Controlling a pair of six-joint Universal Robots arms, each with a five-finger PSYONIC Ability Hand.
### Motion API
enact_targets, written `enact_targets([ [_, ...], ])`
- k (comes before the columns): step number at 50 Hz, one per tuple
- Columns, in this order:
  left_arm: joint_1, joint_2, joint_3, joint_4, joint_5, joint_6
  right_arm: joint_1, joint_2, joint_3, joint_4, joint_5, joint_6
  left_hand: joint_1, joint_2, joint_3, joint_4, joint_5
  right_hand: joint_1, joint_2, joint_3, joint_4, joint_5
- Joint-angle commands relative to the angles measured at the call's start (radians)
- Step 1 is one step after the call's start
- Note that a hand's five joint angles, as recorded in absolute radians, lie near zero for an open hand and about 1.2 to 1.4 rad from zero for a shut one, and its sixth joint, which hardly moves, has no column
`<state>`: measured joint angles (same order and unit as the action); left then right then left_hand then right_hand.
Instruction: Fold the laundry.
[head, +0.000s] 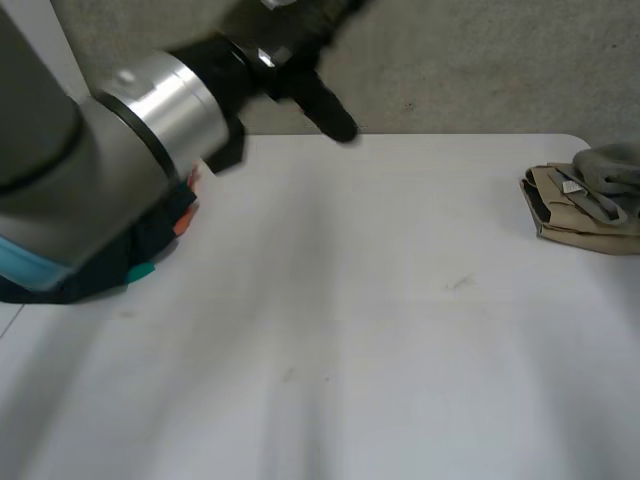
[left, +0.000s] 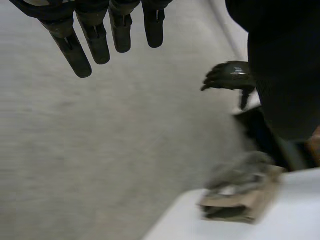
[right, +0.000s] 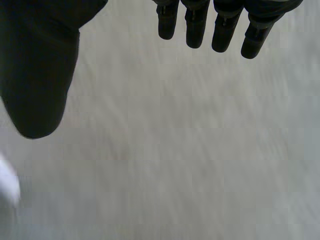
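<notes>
Your left hand (left: 97, 45) has its fingers straight and a little spread, with nothing in them. It hangs out past the far edge of the table (head: 350, 330), over grey floor, so no cloth lies under the palm or at the fingertips.

Your right hand (right: 224, 35) is also empty, fingers straight and side by side, thumb held wide. Bare floor lies in front of its palm too. From the left wrist it shows off to the side of the left fingertips, well apart from them.

The piece I judge to be next is the dark cloth (head: 150, 240) with orange and teal patches. It lies behind the left hand, back along the left arm (head: 90, 170) and underneath it, at the table's edge on that arm's side. That is the relation your next move turns on: the cloth is toward the robot from the hand, not ahead of it. The left hand is clearly the nearer one, but you would have to draw it back and down to reach the cloth. The arm covers most of the cloth, so I cannot tell its long axis.

Across the table, well apart from both hands, a folded beige cloth (head: 570, 215) sits with a grey cloth (head: 610, 170) on top. That stack looks finished.
</notes>
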<state>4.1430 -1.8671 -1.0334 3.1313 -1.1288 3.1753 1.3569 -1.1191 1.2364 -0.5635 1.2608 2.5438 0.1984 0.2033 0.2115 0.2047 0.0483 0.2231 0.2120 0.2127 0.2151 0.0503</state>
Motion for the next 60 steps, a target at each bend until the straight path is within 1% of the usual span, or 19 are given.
enact_targets([
  [1,0.248,0.023,0.018,0.000,-0.204,0.008,0.287,-0.085,0.207,-0.076,-0.130,0.062,0.012,0.007,-0.001,0.006,-0.012,-0.049,-0.037,-0.038,-0.041,-0.050],
  [5,0.377,-0.026,0.013,-0.008,-0.258,0.156,0.404,-0.079,0.285,-0.009,-0.107,0.053,0.015,0.010,0.002,0.009,-0.009,-0.049,-0.037,-0.038,-0.041,-0.050],
  [7,0.453,-0.110,0.022,-0.008,-0.275,0.302,0.438,-0.076,0.319,0.028,-0.090,0.036,0.015,0.010,0.002,0.009,-0.009,-0.049,-0.037,-0.038,-0.041,-0.050],
  [13,0.571,-0.337,0.056,0.039,-0.259,0.558,0.482,-0.034,0.379,0.083,-0.064,-0.039,0.009,0.004,-0.004,0.003,-0.015,-0.049,-0.037,-0.038,-0.041,-0.050],
  [16,0.608,-0.475,0.101,0.107,-0.249,0.641,0.481,-0.034,0.409,0.093,-0.060,-0.083,-0.005,-0.010,-0.019,-0.012,-0.030,-0.049,-0.037,-0.038,-0.041,-0.050],
  [22,0.681,-0.699,0.210,0.202,-0.204,0.732,0.465,-0.031,0.474,0.093,-0.061,-0.108,0.015,0.010,0.002,0.009,-0.009,-0.049,-0.037,-0.038,-0.041,-0.050],
  [25,0.688,-0.761,0.268,0.200,-0.163,0.733,0.465,-0.031,0.489,0.093,-0.063,-0.109,0.299,0.294,0.286,0.293,0.274,-0.049,-0.037,-0.038,-0.041,-0.050],
  [26,0.683,-0.765,0.280,0.204,-0.152,0.733,0.465,-0.031,0.494,0.093,-0.063,-0.109,0.791,0.786,0.778,0.785,0.767,-0.049,-0.037,-0.038,-0.041,-0.050],
  [27,0.678,-0.767,0.280,0.210,-0.149,0.729,0.465,-0.031,0.501,0.093,-0.063,-0.109,1.107,1.102,1.094,1.101,1.083,-0.049,-0.037,-0.038,-0.041,-0.050],
  [28,0.675,-0.765,0.279,0.213,-0.149,0.724,0.465,-0.031,0.505,0.093,-0.063,-0.109,1.197,1.192,1.184,1.191,1.172,-0.049,-0.037,-0.038,-0.041,-0.050],
  [32,0.617,-0.693,0.262,0.217,-0.160,0.658,0.458,-0.036,0.518,0.093,-0.058,-0.109,1.198,1.193,1.185,1.192,1.173,-0.049,-0.037,-0.038,-0.041,-0.050],
  [33,0.577,-0.628,0.241,0.220,-0.166,0.610,0.455,-0.039,0.521,0.093,-0.058,-0.109,1.198,1.193,1.185,1.192,1.173,-0.049,-0.037,-0.038,-0.041,-0.050],
  [40,0.462,-0.371,0.104,0.318,-0.167,0.384,0.446,-0.070,0.532,0.093,-0.049,-0.106,1.198,1.193,1.185,1.192,1.173,-0.049,-0.037,-0.038,-0.041,-0.050],
  [45,0.289,-0.186,-0.016,0.383,-0.157,0.154,0.430,-0.103,0.544,0.093,-0.034,-0.093,1.198,1.193,1.185,1.192,1.173,-0.049,-0.037,-0.038,-0.041,-0.050],
  [47,0.243,-0.153,-0.043,0.394,-0.144,0.097,0.421,-0.122,0.549,0.093,-0.026,-0.088,1.198,1.193,1.185,1.192,1.173,-0.049,-0.037,-0.038,-0.041,-0.050],
  [51,0.123,-0.150,-0.097,0.405,-0.102,0.011,0.403,-0.145,0.552,0.091,-0.009,-0.079,1.198,1.193,1.185,1.192,1.173,-0.049,-0.037,-0.038,-0.041,-0.050],
  [54,0.065,-0.188,-0.109,0.403,-0.095,0.003,0.381,-0.156,0.552,0.091,0.015,-0.063,1.198,1.193,1.185,1.192,1.173,-0.049,-0.037,-0.038,-0.041,-0.050],
  [55,0.016,-0.236,-0.105,0.397,-0.100,0.003,0.375,-0.156,0.552,0.091,0.022,-0.059,1.198,1.193,1.185,1.192,1.173,-0.049,-0.037,-0.038,-0.041,-0.050],
  [60,-0.116,-0.380,-0.088,0.394,-0.095,0.021,0.337,-0.157,0.546,0.091,0.054,-0.005,1.198,1.193,1.185,1.192,1.173,-0.049,-0.037,-0.038,-0.041,-0.050],
])
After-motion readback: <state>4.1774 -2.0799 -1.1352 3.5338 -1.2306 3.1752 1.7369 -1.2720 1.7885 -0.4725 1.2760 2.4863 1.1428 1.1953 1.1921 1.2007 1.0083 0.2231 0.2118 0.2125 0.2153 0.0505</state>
